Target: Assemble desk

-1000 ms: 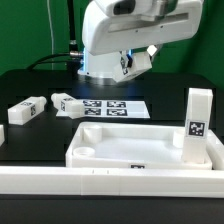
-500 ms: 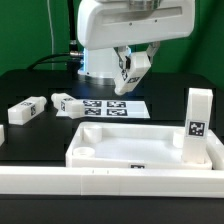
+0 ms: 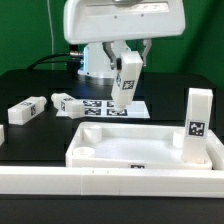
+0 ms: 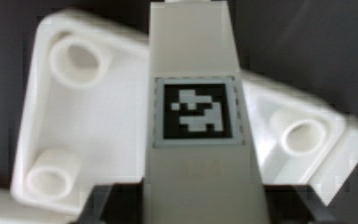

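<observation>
Tool (image 3: 129, 62): clenched on a leg, with a finger on each side of the leg's upper end.
Held leg (image 3: 124, 90): hangs in the air, close to upright with a slight tilt, its tag towards the exterior camera. From that view it shows in front of the marker board (image 3: 100, 108) and clear of everything below.
Held leg, wrist view (image 4: 201, 60): runs down the middle of the picture with its tag sharp; the slab shows blurred behind it.
Slab (image 3: 140, 140): lies flat on the black desk (image 3: 30, 145), rim up.
Sockets: three round ones show in the wrist view, one at (image 4: 78, 62).
Upright leg (image 3: 198, 120): stands in the slab's corner at the exterior view's right.
Two loose legs (image 3: 27, 110) (image 3: 68, 104): lie on their sides on the desk at the exterior view's left, apart from the slab.
Rail (image 3: 100, 185): long, low and white, across the front, just beside the slab.
</observation>
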